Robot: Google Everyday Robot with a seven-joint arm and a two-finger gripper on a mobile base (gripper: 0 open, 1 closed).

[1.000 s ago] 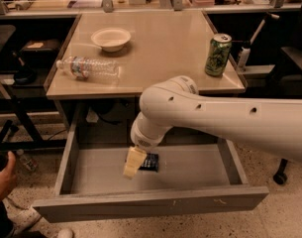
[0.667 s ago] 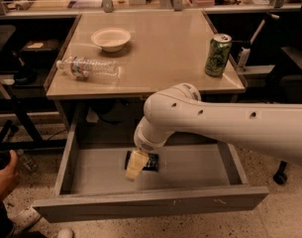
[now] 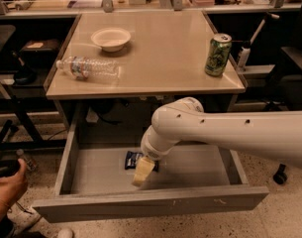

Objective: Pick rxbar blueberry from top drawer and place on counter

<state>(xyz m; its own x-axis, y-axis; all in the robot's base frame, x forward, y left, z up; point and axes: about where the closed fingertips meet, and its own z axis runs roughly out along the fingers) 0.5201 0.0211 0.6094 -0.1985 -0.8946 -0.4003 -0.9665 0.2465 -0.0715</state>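
Note:
The top drawer [image 3: 81, 172] stands pulled open under the counter [image 3: 160, 58]. The rxbar blueberry [image 3: 132, 158], a small dark navy wrapper, lies flat on the drawer bottom near the middle. My gripper [image 3: 143, 171] reaches down into the drawer from the white arm [image 3: 225, 130]. Its pale tip is right at the bar's near right end and covers part of it. The bar lies on the drawer floor.
On the counter are a white bowl [image 3: 111, 37] at the back left, a clear water bottle [image 3: 88, 67] lying on its side at the left edge, and a green can [image 3: 218, 54] at the right edge. A person's hand [image 3: 9, 185] is at the lower left.
My arm has shifted slightly right and down into the drawer. The gripper tip sits lower, beside the bar. The bar has not moved.

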